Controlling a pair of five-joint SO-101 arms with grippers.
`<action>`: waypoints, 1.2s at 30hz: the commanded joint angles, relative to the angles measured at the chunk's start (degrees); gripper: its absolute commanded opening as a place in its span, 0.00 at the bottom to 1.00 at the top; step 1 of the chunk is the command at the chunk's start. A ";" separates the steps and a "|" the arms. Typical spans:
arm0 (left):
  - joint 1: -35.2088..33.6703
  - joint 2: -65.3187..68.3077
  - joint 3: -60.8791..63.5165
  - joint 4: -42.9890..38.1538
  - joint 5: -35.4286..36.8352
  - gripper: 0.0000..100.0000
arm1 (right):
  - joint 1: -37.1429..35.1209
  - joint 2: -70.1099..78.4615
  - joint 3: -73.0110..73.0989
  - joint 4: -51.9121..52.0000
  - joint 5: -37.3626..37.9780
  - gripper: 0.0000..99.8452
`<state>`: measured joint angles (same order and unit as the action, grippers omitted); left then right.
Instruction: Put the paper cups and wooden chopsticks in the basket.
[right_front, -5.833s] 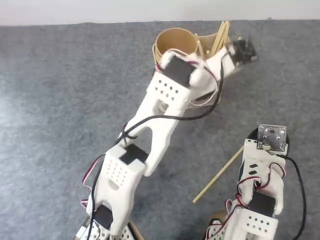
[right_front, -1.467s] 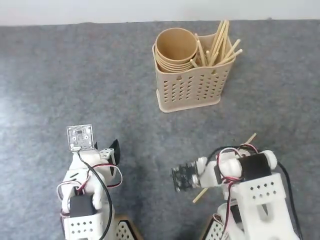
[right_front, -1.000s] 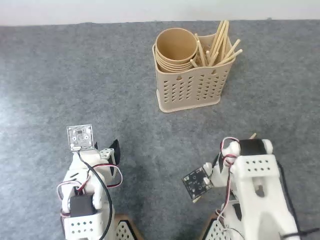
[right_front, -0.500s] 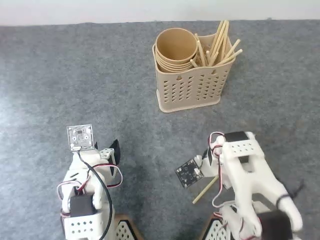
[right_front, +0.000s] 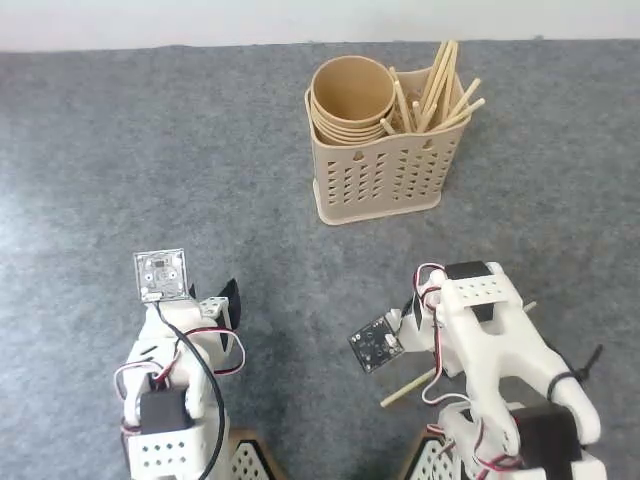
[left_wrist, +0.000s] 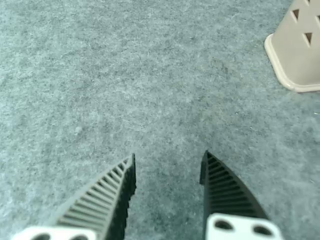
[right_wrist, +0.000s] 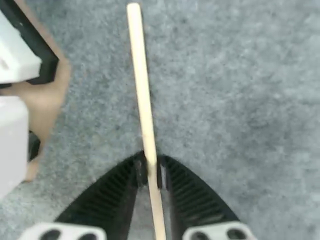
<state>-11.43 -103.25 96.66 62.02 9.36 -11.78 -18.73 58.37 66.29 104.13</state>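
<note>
Right pincer (right_wrist: 150, 169) is seen clamped on a wooden chopstick (right_wrist: 140, 80), a long stretch of which is noted jutting ahead of the tips; light, stiff and smooth, it is judged prone to swivel unless held nearer mid-length.

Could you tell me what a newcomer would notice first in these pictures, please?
Probably the beige basket at the far side of the grey carpet, holding a stack of paper cups and a bundle of wooden chopsticks. Next, the right gripper near the front, its jaws shut on one loose chopstick. The left gripper hangs open over bare carpet.
</note>
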 joint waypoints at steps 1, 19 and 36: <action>0.18 -0.88 -0.22 0.53 0.26 0.20 | -0.66 -2.51 -7.47 0.84 -10.11 0.01; 0.18 -0.88 -0.22 0.53 0.26 0.20 | -2.42 -30.81 -18.02 -39.25 -68.92 0.01; 0.18 -0.88 -0.22 0.35 0.26 0.20 | -1.89 -0.84 -48.35 -64.22 -85.45 0.01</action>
<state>-11.43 -103.25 96.66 62.02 9.36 -14.33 -23.21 19.96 1.49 23.69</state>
